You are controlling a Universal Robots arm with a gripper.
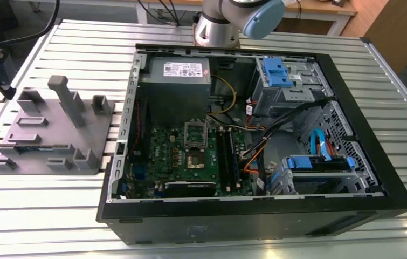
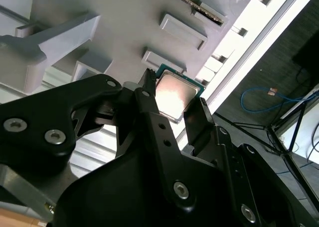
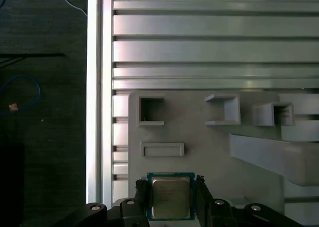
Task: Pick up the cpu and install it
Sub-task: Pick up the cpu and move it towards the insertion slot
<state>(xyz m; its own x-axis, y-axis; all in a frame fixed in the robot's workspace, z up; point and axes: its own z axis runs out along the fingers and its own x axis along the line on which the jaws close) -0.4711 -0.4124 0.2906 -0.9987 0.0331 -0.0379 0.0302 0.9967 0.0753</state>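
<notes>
The cpu (image 3: 170,197) is a small silvery square chip with a green rim, held in the air near the grey plastic fixture (image 3: 199,137). It also appears in the second wrist view as the cpu (image 2: 174,93), between the fingers. My gripper (image 3: 171,193) is closed on it, with one black finger on each side of the chip. The fingers (image 2: 149,107) press against the chip's edges and the chip is held. In the exterior view the fixture (image 1: 52,135) sits at the left on the slatted table.
The open computer case (image 1: 261,135) holds the green motherboard (image 1: 188,156), its socket frame (image 1: 194,132), memory slots and loose cables. The arm's base (image 1: 221,24) stands behind the case. The table edge (image 3: 94,87) runs close beside the fixture. Raised blocks (image 3: 269,157) stand on the fixture.
</notes>
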